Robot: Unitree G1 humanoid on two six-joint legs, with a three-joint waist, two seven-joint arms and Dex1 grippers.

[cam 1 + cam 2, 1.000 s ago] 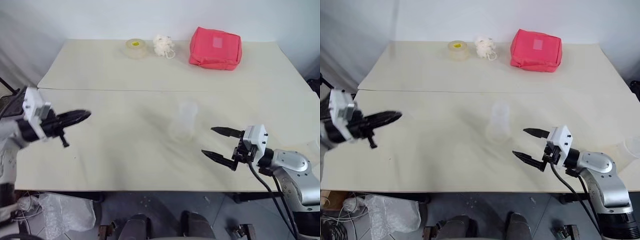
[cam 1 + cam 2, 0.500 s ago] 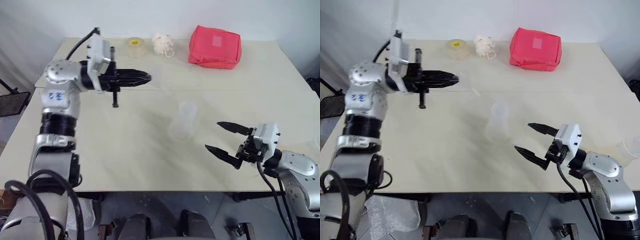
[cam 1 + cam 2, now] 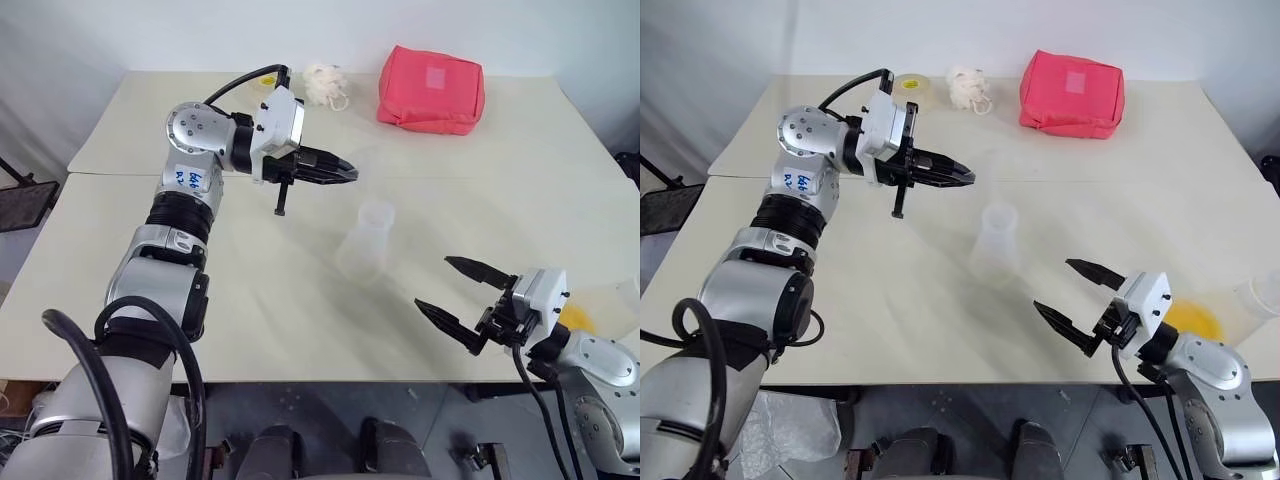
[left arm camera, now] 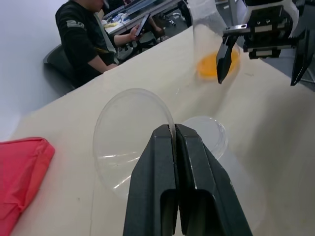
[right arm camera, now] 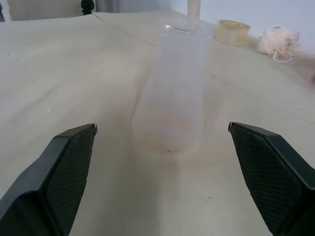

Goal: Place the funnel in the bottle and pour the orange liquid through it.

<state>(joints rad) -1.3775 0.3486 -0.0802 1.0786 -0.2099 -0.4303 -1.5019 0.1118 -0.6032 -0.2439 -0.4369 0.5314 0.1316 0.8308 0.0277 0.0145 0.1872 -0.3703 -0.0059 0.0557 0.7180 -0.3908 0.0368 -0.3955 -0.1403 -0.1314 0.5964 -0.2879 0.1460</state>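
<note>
Above the bottle (image 3: 364,240) hangs the funnel (image 4: 132,135), its rim pinched in the shut left gripper (image 3: 340,172) — the placing step, I judge. Next, the spout must drop squarely into the neck. Orange liquid (image 3: 1192,320) pools in a clear cup (image 3: 1250,305) near the right gripper (image 3: 1072,303), whose jaws gape empty — bottle apparently empty on the bench (image 3: 250,300).

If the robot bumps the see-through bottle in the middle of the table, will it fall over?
Probably not easily: the bottle has a wide base and a narrower neck, so it should stand steady. It looks like thin plastic and nearly empty, so it is likely light and may slide on the smooth table.
</note>
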